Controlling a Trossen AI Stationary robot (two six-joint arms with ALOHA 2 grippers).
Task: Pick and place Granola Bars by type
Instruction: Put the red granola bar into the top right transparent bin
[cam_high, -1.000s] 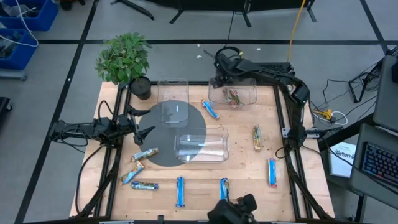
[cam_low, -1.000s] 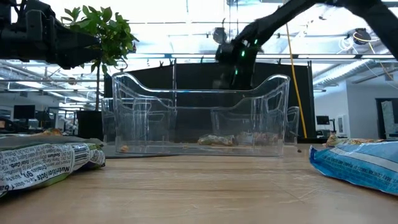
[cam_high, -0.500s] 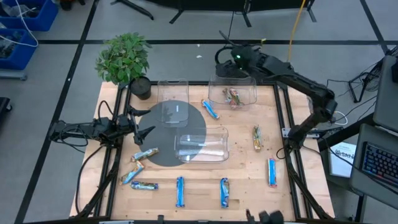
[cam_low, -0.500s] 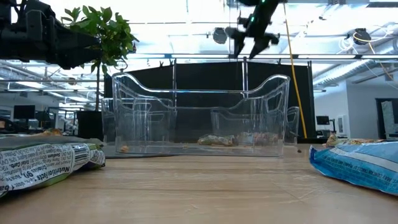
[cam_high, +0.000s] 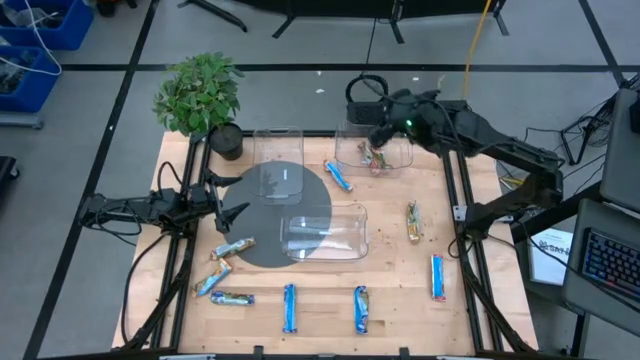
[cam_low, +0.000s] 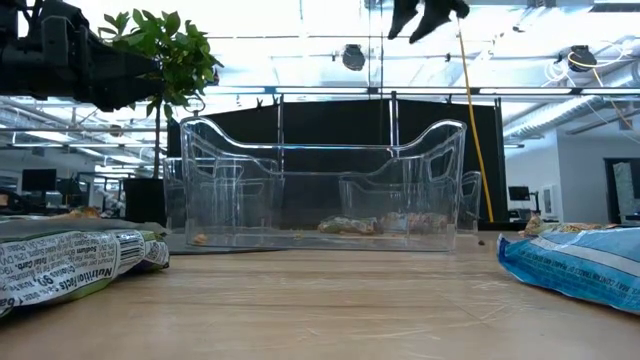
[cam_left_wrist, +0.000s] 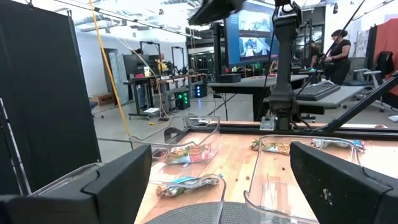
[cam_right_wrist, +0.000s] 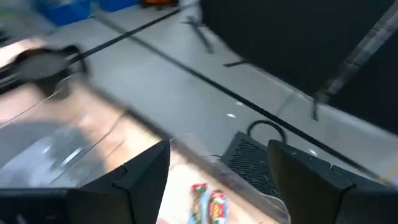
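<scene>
Bare table (cam_high: 390, 240) lies open right of the centre bin (cam_high: 324, 231) (walls block low passes).

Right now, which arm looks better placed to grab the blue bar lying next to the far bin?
Probably the right: its open tool hangs above the far bin, near that blue bar. The left tool waits at the table's left edge.

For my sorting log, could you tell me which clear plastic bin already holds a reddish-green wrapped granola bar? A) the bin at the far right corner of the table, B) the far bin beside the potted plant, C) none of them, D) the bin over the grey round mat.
A: the reddish-green wrapped granola bar lies inside the clear plastic bin at the far right, below the right hand; the other two bins look empty.
</scene>
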